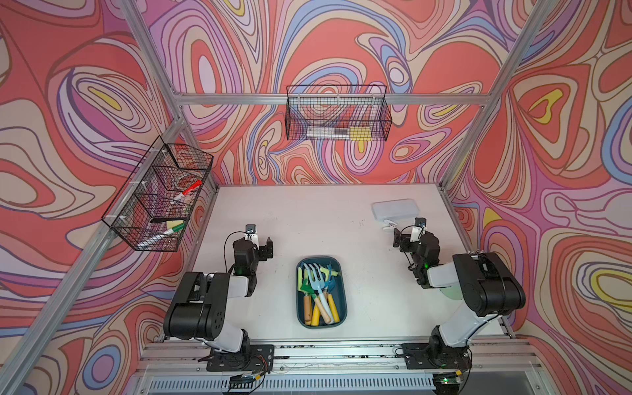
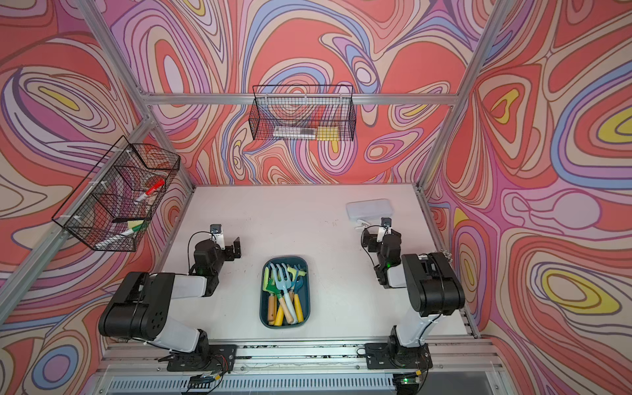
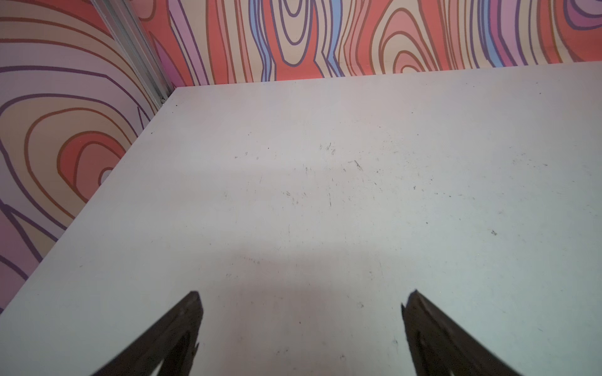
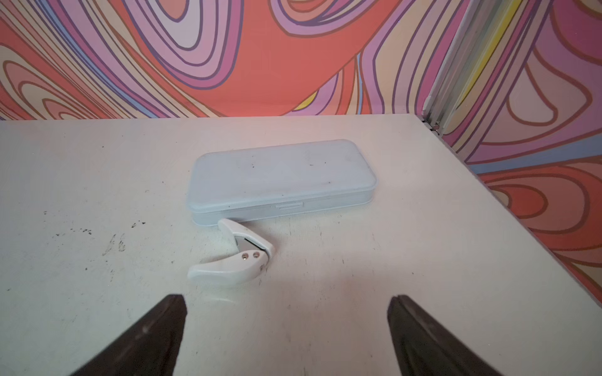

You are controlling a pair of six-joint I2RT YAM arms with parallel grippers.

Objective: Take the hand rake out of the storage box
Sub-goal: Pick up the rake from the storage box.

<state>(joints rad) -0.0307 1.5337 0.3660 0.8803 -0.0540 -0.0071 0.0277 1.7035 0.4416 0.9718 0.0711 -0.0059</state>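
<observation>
Nearest me, the box (image 1: pixel 344 301) sits between the arms. The rake (image 1: pixel 315 282) lies atop the pile, handle toward me, tines away. Beyond it, the left gripper (image 3: pixel 301 296) and right gripper (image 4: pixel 288 298) gape wide, empty, pointing away. I judge the left closer.

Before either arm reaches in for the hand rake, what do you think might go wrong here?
1. The pale blue hand rake lies piled among other garden tools in the dark teal plastic storage box; lifting it may drag neighbours out.
2. Its tines sit beside a yellow-green tool head, so the wrong tool could be grabbed.
3. Nothing steadies the box; it may slide or tip.
</observation>
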